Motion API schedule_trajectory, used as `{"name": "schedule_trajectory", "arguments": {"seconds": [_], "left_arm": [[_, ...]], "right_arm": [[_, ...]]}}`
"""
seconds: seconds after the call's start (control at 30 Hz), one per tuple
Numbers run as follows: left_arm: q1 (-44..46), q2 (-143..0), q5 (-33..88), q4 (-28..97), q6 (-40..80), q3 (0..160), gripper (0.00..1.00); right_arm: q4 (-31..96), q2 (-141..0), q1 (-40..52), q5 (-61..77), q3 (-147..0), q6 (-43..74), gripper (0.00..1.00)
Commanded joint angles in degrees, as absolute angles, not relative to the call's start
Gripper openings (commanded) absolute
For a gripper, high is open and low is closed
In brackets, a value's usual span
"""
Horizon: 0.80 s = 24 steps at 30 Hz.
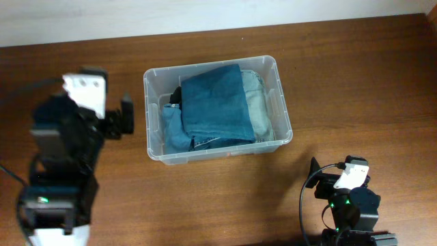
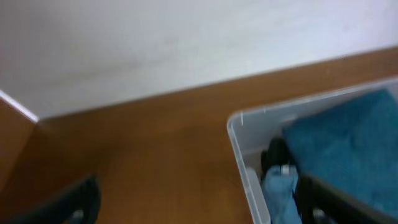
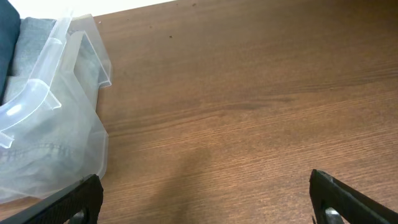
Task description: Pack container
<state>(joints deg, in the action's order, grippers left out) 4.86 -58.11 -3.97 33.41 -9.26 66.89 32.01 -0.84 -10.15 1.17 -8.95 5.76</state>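
Observation:
The container [image 1: 284, 102] is a clear plastic bin in the middle of the table. It holds folded clothes: a dark blue denim piece [image 1: 215, 102] on top, lighter blue cloth [image 1: 174, 130] at its left and pale grey cloth [image 1: 258, 102] at its right. My left gripper [image 1: 127, 117] is open and empty, just left of the bin. In the left wrist view its fingers [image 2: 202, 214] straddle the bin's left rim [image 2: 239, 149]. My right gripper [image 1: 334, 181] is open and empty over bare wood [image 3: 208, 208], below and right of the bin, whose corner [image 3: 43, 106] shows at the left.
The wooden table [image 1: 355, 75] runs to a pale wall [image 1: 136, 17] at the back. The left arm's body [image 1: 61, 164] fills the table's left side. The right arm's gripper and wrist sit at the front right edge.

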Motion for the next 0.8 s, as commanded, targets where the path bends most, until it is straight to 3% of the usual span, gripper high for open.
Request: {"name": "schedule_trajectory", "arguments": {"seconds": [0.0, 0.1, 0.3, 0.77], "left_arm": [[4.9, -48.8, -1.8, 27.2, -10.4, 52.4, 0.99], [4.9, -36.9, 0.4, 20.8, -10.4, 35.4, 0.99], [6.4, -20.8, 2.2, 18.0, -10.4, 17.7, 0.99], [7.2, -0.2, 2.2, 17.6, -10.4, 5.5, 0.99]], "right_arm": [[32.1, -0.4, -10.5, 1.5, -8.6, 5.3, 0.99], [32.1, -0.4, -10.5, 1.5, -8.6, 5.3, 0.99], [32.1, -0.4, -10.5, 1.5, -8.6, 5.3, 0.98], [32.1, -0.4, -10.5, 1.5, -8.6, 5.3, 0.98]]}}
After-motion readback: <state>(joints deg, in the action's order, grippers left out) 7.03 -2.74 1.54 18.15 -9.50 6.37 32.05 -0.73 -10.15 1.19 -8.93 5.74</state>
